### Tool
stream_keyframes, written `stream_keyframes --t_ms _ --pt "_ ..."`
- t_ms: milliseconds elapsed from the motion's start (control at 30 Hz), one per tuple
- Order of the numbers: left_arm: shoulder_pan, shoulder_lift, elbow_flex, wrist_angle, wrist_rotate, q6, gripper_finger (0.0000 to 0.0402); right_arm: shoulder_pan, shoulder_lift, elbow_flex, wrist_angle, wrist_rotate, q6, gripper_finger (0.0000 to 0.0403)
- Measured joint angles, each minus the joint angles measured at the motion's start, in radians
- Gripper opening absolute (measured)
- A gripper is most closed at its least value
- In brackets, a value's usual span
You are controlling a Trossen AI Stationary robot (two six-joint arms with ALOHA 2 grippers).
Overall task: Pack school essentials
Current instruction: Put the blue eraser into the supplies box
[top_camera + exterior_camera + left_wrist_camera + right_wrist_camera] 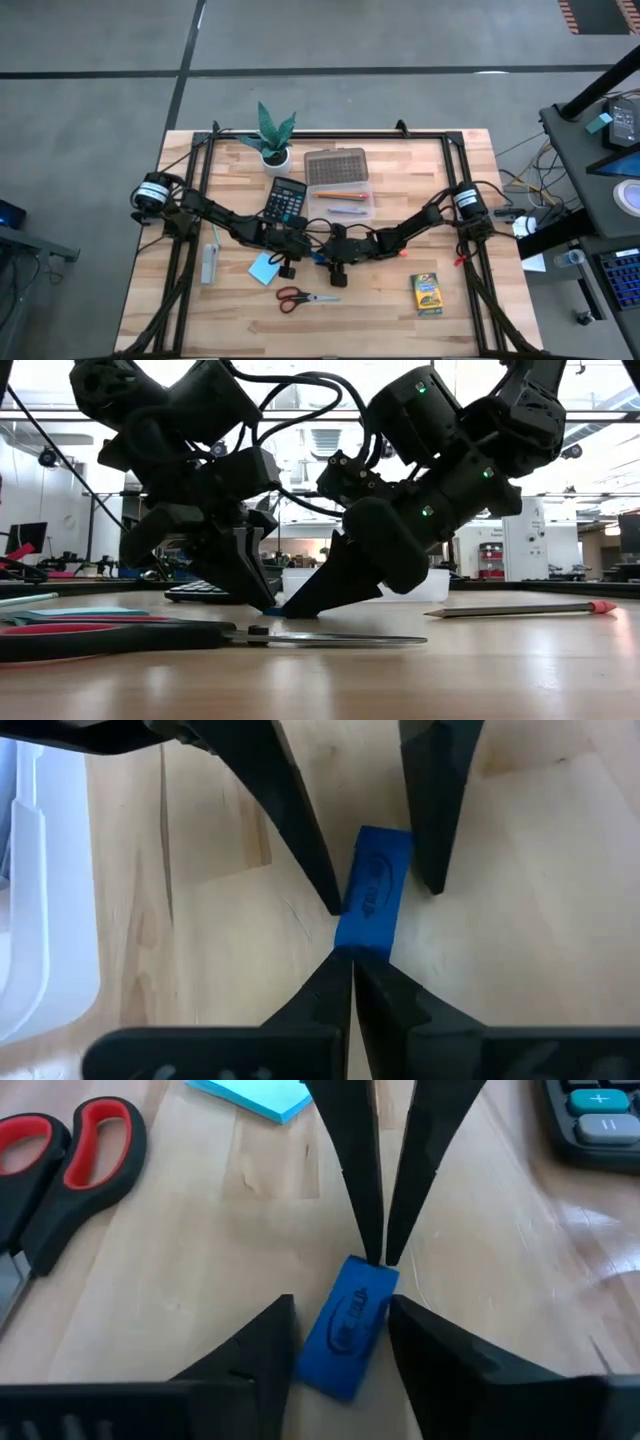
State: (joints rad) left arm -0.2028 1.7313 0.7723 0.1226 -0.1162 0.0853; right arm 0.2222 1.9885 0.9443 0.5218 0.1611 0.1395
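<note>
Right tool [340,1345] is down at bench centre, fingers apart and straddling the eraser [348,1328]; the long sides sit between the pads but I can't confirm contact, so not gripped yet. Left tool [352,982] is clenched to a point, tip at one short end of the eraser, acting as a backstop. The two tools meet nose to nose over it in the low view.

Eraser lies flat on the bench [380,310], slightly skewed to the right fingers.

Judgement on doing the pinch well:
- Close the right tool slowly across the narrow width, pads centred along the length. It's small and rubbery and may squirt out or rotate if caught near a corner.
- Keep the left tip planted until the right fingers are clearly loaded, then back it off straight along the eraser's axis so it doesn't drag it.
- Fingertips need to be at bench level; too high and they ride over the top edge.
- Lift vertically first; both arms are crowded here.

Around it: note pad [255,1095] and scissors [60,1160] just beside, calculator [595,1120] on the other side, all clear of the fingers. The clear box [339,185] lies beyond, crayon box [427,294] well apart, pencil [520,609] loose on the bench.
</note>
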Motion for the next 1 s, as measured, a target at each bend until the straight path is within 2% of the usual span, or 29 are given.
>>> stream_keyframes --t_ms 200,367,733,1000 --pt "-0.001 -0.001 -0.007 0.002 -0.001 -0.003 0.0 -0.001 0.019 0.0 0.007 0.004 0.003 0.0077" --pt "-0.001 -0.002 -0.009 0.002 -0.001 -0.021 0.0 -0.003 0.019 0.0 -0.002 0.0 0.0 0.0046" --pt "-0.001 -0.028 -0.01 -0.063 -0.017 -0.026 0.0 -0.005 0.021 -0.007 -0.003 -0.004 -0.002 0.003" --pt "0.0 -0.15 -0.015 -0.231 -0.081 -0.026 0.0 -0.005 -0.044 -0.009 -0.043 -0.008 -0.039 0.0028"
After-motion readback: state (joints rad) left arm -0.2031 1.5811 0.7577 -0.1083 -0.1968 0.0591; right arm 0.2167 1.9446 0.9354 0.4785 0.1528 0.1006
